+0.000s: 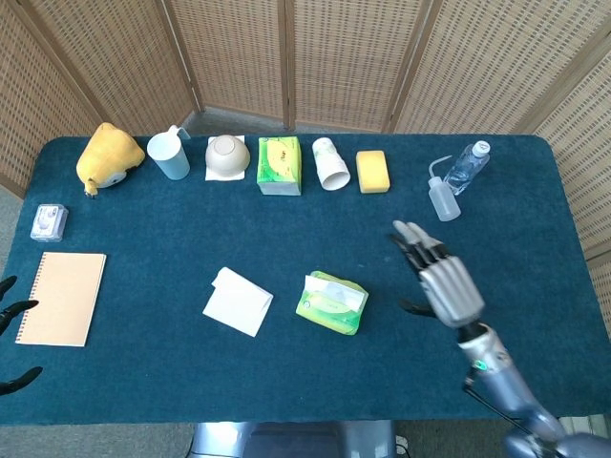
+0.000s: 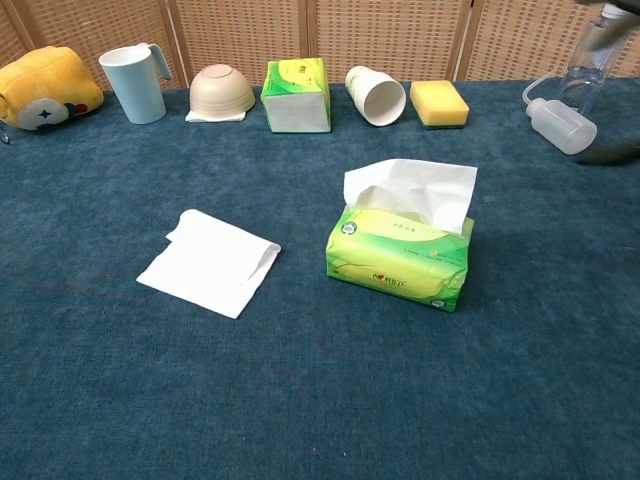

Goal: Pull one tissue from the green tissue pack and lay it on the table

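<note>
The table (image 1: 535, 239) wears a deep teal-blue cloth; on it the tissue pack (image 2: 400, 257) is bright green with yellow swirls (a white sheet stands from its top); the pulled tissue (image 2: 212, 262) is plain white; the right hand (image 1: 442, 283) is silver-grey with black fingers; the sponge (image 2: 439, 103) is yellow; the notebook (image 1: 62, 298) has a tan cover; the mug (image 2: 135, 82) is pale blue.

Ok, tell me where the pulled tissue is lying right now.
In the head view the tissue lies flat on the table, just left of the green tissue pack and right of the notebook, touched by neither hand.
</note>
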